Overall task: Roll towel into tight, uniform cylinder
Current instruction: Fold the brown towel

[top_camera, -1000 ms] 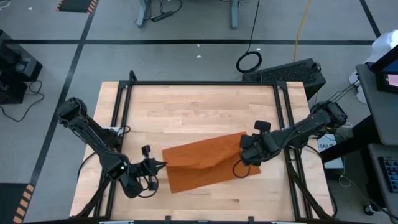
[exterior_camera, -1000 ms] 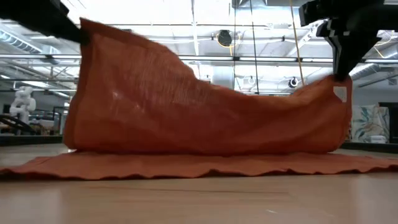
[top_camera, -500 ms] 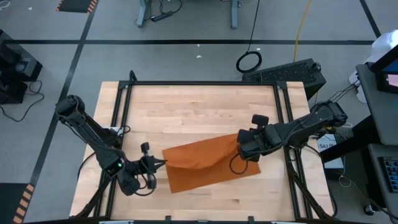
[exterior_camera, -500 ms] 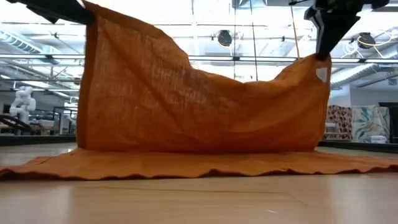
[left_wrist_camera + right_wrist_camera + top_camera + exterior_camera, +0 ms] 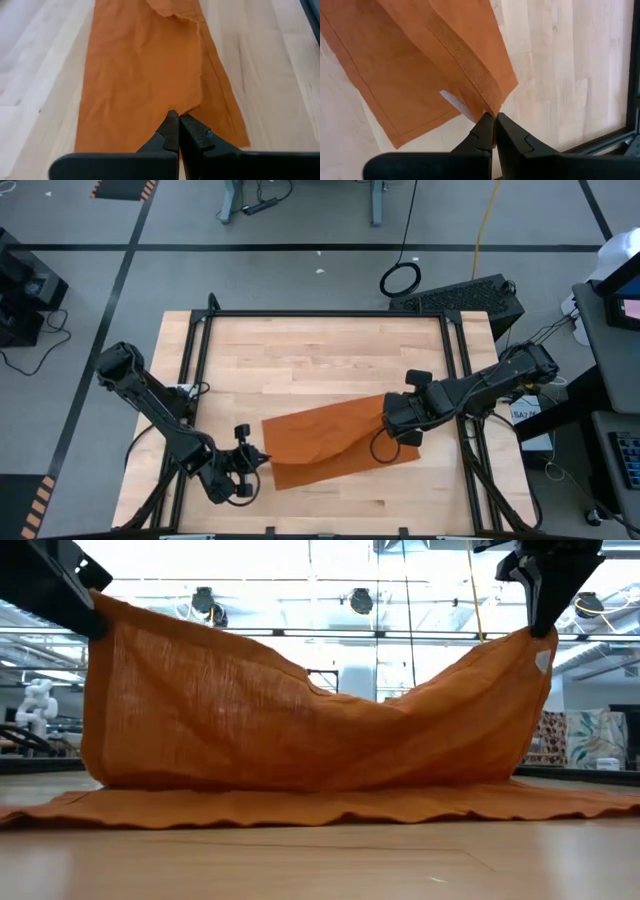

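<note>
While both pinch corners, left tool (image 5: 178, 118), right tool (image 5: 494, 118), towel (image 5: 320, 442) edge lifted, sagging between

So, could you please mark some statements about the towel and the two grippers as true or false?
1. Both grippers hold the towel by its corners. True: the left gripper and the right gripper are each shut on a corner.
2. The towel lies completely flat on the table. False: one edge is lifted and sags in the middle, while the other part rests on the wood.
3. A small white tag sits at the corner that the right gripper holds. True.
4. The towel is already rolled into a cylinder. False: no roll is formed yet.
</note>
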Controlling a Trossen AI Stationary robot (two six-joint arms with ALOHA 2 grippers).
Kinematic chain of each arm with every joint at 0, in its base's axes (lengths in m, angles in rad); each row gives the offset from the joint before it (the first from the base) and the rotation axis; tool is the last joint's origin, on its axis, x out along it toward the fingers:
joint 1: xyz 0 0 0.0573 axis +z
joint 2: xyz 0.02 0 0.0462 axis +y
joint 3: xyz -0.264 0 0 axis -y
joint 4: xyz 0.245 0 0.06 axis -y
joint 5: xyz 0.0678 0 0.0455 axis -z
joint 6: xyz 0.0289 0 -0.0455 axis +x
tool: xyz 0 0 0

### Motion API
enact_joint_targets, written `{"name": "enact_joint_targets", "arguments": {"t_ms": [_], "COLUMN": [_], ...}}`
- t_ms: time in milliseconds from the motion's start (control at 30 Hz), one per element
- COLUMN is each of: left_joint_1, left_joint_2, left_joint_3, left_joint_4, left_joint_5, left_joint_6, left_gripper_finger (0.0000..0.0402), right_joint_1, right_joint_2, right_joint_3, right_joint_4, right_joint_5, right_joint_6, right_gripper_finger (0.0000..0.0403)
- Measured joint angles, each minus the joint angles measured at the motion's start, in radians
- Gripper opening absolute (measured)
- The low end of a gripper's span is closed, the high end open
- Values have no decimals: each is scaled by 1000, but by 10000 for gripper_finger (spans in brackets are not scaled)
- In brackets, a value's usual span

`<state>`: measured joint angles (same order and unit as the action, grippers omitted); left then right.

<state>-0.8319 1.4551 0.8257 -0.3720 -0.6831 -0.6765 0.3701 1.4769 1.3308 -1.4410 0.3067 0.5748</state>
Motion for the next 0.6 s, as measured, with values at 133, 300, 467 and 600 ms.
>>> {"name": "enact_joint_targets", "arguments": {"t_ms": [133, 300, 467, 600], "left_joint_1": [0, 1, 1, -2], "left_joint_2": [15, 15, 15, 15], "left_joint_3": [0, 0, 0, 0], "left_joint_4": [30, 54, 54, 55], "left_joint_5": [5, 4, -22, 57], "left_joint_6": [1, 2, 9, 1], "left_gripper_finger": [2, 2, 2, 2], "right_joint_1": [10, 12, 12, 14], "right_joint_2": [0, 0, 0, 0], "right_joint_3": [0, 0, 0, 0], "right_joint_4": [-2, -1, -38, -48], "right_joint_5": [-3, 4, 62, 47], "right_joint_6": [-13, -19, -14, -13], "right_gripper_finger": [4, 4, 4, 4]}}
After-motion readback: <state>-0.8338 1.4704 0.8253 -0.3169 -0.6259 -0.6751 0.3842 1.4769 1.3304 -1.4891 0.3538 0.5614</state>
